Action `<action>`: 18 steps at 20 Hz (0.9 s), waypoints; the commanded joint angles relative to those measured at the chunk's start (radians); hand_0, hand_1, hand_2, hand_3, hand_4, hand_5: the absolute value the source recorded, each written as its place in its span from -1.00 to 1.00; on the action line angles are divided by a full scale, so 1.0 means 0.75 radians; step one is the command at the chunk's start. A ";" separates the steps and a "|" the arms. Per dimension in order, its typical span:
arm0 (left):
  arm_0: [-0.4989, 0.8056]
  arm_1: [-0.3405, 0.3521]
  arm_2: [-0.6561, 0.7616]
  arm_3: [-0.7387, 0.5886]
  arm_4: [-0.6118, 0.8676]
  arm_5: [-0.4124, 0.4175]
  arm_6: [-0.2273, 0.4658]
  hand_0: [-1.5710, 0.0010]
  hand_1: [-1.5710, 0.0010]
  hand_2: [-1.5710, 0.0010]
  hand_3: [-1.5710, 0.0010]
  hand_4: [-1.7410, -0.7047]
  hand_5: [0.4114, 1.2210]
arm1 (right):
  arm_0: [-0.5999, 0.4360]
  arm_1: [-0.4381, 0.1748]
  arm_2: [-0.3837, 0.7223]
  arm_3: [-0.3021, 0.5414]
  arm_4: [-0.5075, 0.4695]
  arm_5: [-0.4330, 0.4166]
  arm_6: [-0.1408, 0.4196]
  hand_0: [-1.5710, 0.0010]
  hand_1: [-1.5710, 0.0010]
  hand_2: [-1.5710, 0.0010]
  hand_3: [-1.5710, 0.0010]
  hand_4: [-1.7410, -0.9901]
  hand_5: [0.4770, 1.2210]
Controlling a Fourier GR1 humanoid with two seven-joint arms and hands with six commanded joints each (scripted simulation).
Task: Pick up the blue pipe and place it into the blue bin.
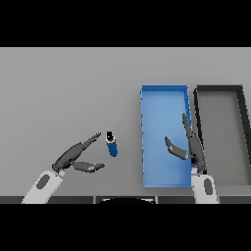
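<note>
A short blue cylindrical pipe (112, 144) with a dark open end lies on the grey table (63, 88), just left of a shallow rectangular blue bin (164, 93). The left hand (73, 156) is spread wide beside the pipe, fingertips close to it, holding nothing. The right hand (192, 146) hovers over the bin's right side, fingers straight and empty. A dark grey rectangular bin (220, 89) sits beside the blue one.

Plain grey table (68, 88) under even light
</note>
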 commanded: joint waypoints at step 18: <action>-0.226 -0.391 -0.077 0.369 -0.109 0.083 -0.084 1.00 1.00 0.93 0.95 0.16 -0.78 | 0.037 -0.022 -0.020 -0.007 0.009 -0.007 -0.015 1.00 1.00 1.00 1.00 0.41 -0.53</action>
